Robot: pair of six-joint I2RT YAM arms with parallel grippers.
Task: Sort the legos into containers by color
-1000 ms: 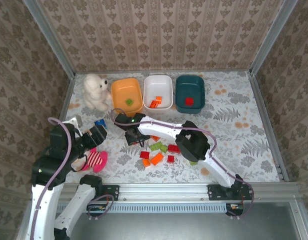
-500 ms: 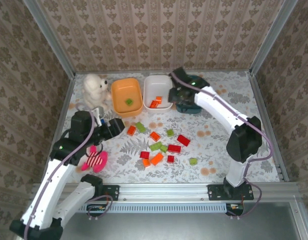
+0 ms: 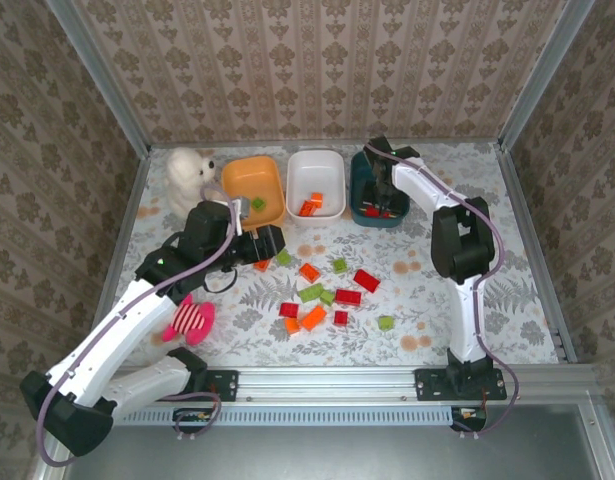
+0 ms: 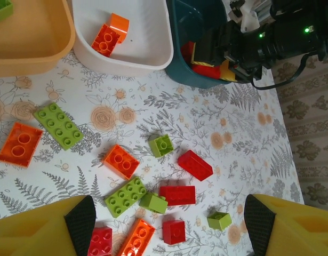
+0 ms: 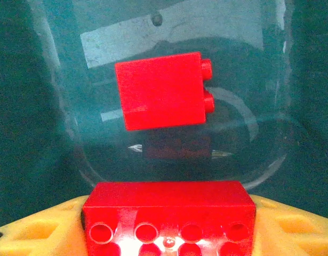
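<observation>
red brick (image 5: 169,213) clamped in right pincer (image 5: 165,230), over dark teal bin (image 5: 25,106)

Left arm (image 3: 117,330) runs from its base at 7 o'clock of the top view toward centre. The left gripper (image 3: 265,243) points to 3 o'clock, its yellow fingers (image 4: 36,234) spread wide with nothing between them. Right arm (image 3: 465,250) stands up from 5 o'clock, elbow folded at 3 o'clock, with the right gripper (image 3: 380,197) at 1 o'clock, angled down and clamped on a red lego (image 5: 169,218).
</observation>
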